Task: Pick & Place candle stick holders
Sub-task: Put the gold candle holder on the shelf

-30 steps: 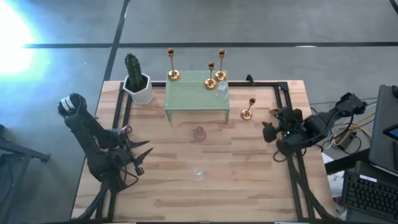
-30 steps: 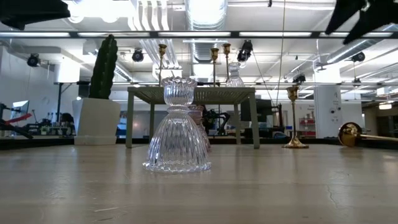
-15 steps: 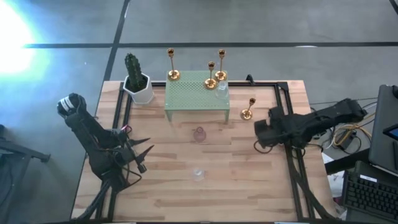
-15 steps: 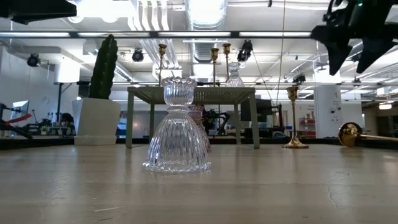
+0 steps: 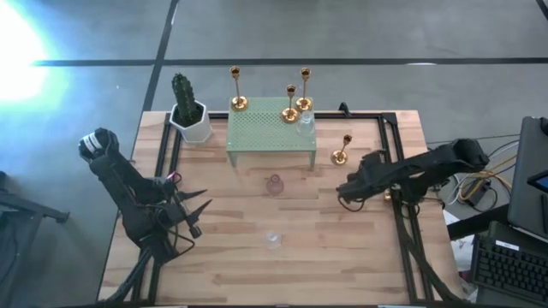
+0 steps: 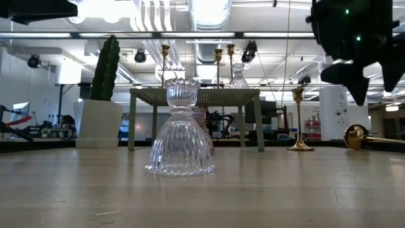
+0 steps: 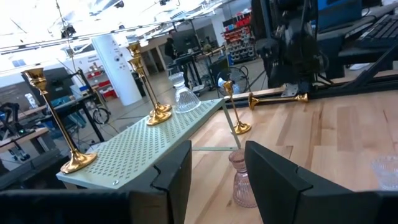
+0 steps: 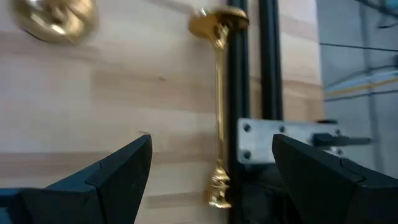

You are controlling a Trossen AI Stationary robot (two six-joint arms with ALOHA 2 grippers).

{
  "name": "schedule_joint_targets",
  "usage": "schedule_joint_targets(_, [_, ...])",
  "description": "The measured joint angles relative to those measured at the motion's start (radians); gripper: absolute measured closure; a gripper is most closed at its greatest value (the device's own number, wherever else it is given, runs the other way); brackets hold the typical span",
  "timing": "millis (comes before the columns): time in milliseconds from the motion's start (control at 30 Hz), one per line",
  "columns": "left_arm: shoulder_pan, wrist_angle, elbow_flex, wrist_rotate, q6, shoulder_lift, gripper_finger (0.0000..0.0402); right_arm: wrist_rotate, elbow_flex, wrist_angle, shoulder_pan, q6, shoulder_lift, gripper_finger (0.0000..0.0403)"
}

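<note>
Hovering open above a fallen gold holder [image 8: 217, 106] by the bench [image 5: 257, 257] rail, the right hand [image 5: 345, 190] gripped nothing. The left hand [image 5: 199, 214] waited, part open, empty. Other holders stood on the green stand [image 5: 270, 133].

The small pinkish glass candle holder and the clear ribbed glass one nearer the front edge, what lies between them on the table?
Only bare wooden table lies between the pinkish glass holder and the clear glass holder, as the high view shows.

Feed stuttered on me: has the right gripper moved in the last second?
Yes. The right gripper has turned and lowered toward the fallen gold holder by the rail.
</note>
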Motion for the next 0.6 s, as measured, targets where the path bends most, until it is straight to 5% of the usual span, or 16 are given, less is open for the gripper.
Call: schedule_joint_targets(600, [0.000,-0.007,0.000,0.000,0.031,-0.001,0.0248,-0.038,-0.176,0.243,-0.117,-0.197,0.163,0.0092])
